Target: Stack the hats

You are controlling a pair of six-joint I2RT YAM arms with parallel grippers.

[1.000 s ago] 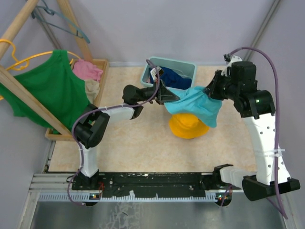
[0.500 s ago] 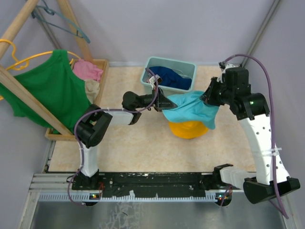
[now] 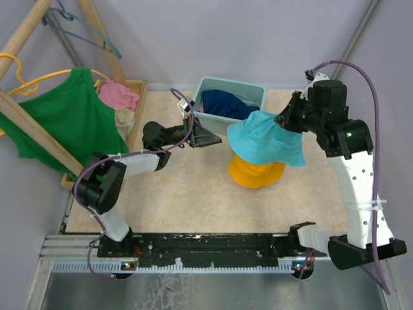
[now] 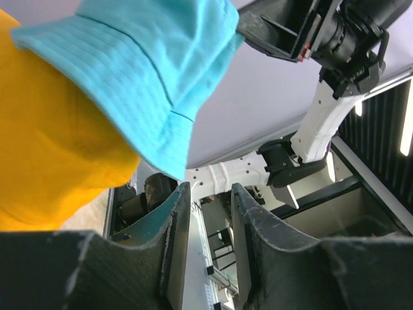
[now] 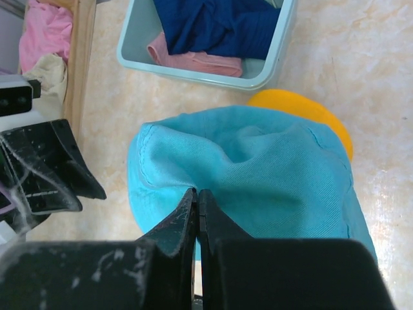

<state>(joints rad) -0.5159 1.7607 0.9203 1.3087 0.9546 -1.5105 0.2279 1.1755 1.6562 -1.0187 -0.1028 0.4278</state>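
Note:
The teal hat hangs over the orange-yellow hat, which sits on the table and is partly covered. My right gripper is shut on the teal hat's cloth, pinched at the fingertips. My left gripper is open and empty, apart to the left of the teal hat. In its wrist view the gap holds nothing, with the teal hat's brim and orange-yellow hat ahead. A navy blue cloth and a pink cloth lie in the bin.
A light teal bin stands behind the hats. A wooden tray at the left holds a pink cloth and a beige cloth. A green tank top hangs on a wooden rack at the far left.
My left gripper has let go of the teal hat and drawn back to the left. The teal hat now hangs from my right gripper alone, lying rounder over the orange-yellow hat.

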